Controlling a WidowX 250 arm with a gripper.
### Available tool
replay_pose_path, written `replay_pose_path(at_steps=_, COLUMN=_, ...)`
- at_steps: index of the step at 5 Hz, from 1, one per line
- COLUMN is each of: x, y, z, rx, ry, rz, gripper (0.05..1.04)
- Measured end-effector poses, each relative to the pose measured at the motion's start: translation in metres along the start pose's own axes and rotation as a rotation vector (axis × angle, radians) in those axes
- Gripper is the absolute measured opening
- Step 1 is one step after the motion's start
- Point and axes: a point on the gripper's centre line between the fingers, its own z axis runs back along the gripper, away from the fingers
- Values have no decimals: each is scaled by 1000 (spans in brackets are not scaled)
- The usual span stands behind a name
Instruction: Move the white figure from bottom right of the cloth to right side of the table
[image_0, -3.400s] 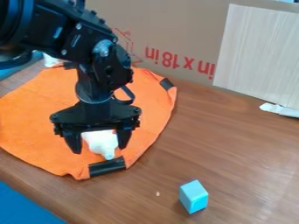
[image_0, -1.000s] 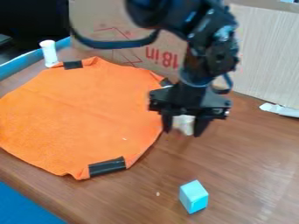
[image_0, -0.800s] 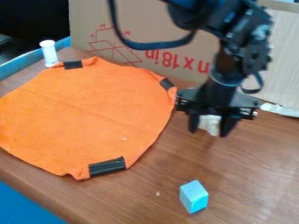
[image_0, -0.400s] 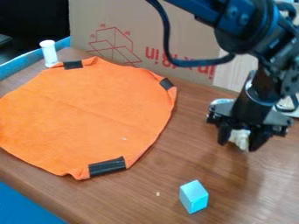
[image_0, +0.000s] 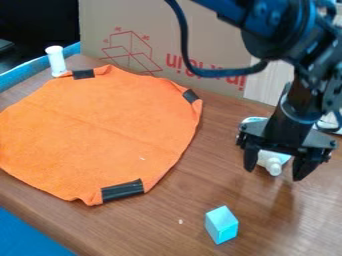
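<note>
pincer (image_0: 274, 172) partly hides the white figure (image_0: 274, 164).

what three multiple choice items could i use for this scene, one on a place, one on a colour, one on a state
1. Where is the white figure relative to the orange cloth in the camera view?
A) on top of it
B) to the left of it
C) to the right of it

2. What colour is the small block on the table?
A) light blue
B) red
C) yellow

3. How is the end effector?
A) shut, fingertips pressed together
B) open, its fingers apart
C) shut around the block

Right letters:
1. C: the figure lies beyond the cloth's right edge.
2. A: the block's visible faces are all light blue.
3. B: its two fingers stand spread, one on each side of the figure.
</note>
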Motion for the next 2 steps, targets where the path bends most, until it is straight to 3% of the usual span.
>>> replay_pose_path(at_steps=1, x=4, y=9, z=29, rx=-47, ry=46, rz=-21, gripper=1000)
replay_pose_path(at_steps=2, x=3, y=37, z=46, rx=-2, ry=234, rz=-123, gripper=1001)
